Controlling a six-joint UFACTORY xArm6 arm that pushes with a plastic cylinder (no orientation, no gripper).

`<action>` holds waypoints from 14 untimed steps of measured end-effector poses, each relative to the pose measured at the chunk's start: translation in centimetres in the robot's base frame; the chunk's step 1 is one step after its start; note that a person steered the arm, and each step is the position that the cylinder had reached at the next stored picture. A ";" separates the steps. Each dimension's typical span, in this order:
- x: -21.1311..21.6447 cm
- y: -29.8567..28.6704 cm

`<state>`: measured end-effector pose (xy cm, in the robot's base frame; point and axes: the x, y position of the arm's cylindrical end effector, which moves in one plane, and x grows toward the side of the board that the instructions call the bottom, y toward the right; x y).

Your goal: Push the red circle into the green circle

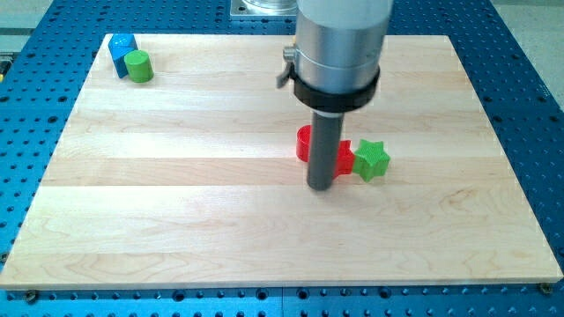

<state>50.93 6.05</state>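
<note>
The red circle (303,143) lies near the board's middle, mostly hidden behind my rod. My tip (320,187) rests on the board just below it and seems to touch it. Another red block (344,157), its shape hidden by the rod, sits right of the rod, against a green star (372,160). The green circle (137,66) stands at the view's top left, far from my tip, touching a blue block (121,50).
The wooden board (176,220) lies on a blue perforated table (529,106). The arm's wide grey body (339,44) hangs over the board's top middle and hides part of it.
</note>
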 end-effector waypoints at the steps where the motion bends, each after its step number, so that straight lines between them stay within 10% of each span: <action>1: -0.1 0.3; 5: -4.4 9.1; 8: -5.1 -8.3; 12: -19.3 -20.5; 14: -20.2 -15.1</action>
<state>30.69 -9.01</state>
